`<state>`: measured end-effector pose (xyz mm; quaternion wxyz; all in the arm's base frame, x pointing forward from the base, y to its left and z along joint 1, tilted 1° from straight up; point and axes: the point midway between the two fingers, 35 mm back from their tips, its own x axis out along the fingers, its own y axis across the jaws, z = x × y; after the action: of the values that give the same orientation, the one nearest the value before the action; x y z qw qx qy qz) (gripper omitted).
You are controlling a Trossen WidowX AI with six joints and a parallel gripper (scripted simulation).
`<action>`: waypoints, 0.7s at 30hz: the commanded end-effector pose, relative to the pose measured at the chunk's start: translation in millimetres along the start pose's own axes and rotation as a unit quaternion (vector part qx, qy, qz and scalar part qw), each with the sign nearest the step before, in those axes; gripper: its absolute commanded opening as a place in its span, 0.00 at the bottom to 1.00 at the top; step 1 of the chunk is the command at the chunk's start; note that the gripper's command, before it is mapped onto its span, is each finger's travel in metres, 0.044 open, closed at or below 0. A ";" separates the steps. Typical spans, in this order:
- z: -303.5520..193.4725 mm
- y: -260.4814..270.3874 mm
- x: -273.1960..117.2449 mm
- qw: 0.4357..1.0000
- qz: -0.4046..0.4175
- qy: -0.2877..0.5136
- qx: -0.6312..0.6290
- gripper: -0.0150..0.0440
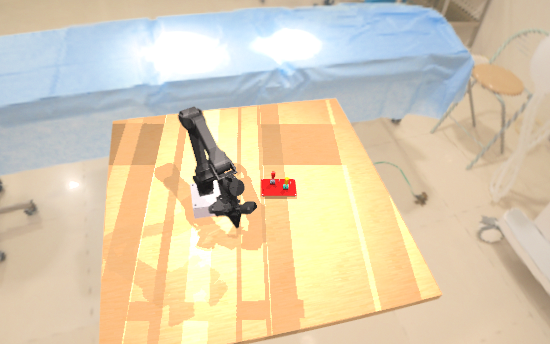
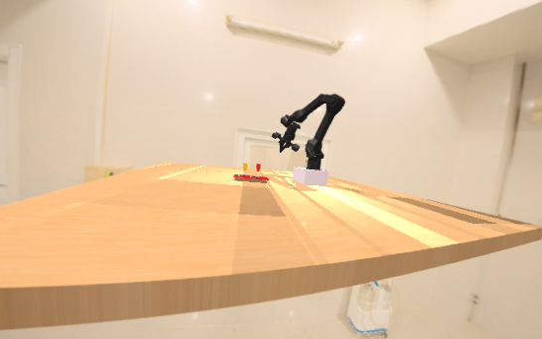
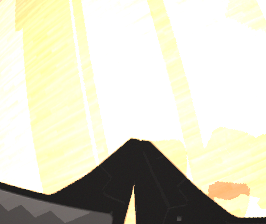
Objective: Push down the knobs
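The red circuit board (image 1: 279,192) (image 2: 251,179) lies right of the arm in the top view. The red knob (image 1: 273,174) (image 2: 258,168) stands raised on a thin shaft near the board's back edge in the top view. The yellow knob (image 1: 287,179) (image 2: 244,167) stands above a teal potentiometer (image 1: 286,186); in the exterior view it also looks raised. My gripper (image 1: 237,226) (image 2: 281,150) (image 3: 138,148) is shut and empty, its fingertips together. It is in the air, to the left of the board in the top view. The wrist view shows neither board nor knobs.
The wooden table (image 1: 320,250) (image 2: 168,246) carries the arm's white base block (image 1: 202,209) (image 2: 310,176), just left of the board in the top view. A blue-draped table (image 1: 95,65) stands behind it. Bright light and shadow bands cross the wood.
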<state>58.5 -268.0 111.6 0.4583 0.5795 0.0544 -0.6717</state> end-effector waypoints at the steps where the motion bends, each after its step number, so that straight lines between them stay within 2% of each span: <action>1: -28.5 22.3 -1.2 0.997 0.003 0.043 -0.067 0.25; 11: -101.7 55.1 -9.8 0.968 -0.001 0.130 -0.214 0.25; 21: -178.4 68.6 -28.4 0.912 -0.005 0.196 -0.360 0.25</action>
<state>210.0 -202.0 107.9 0.5929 0.5168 0.3415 -0.5145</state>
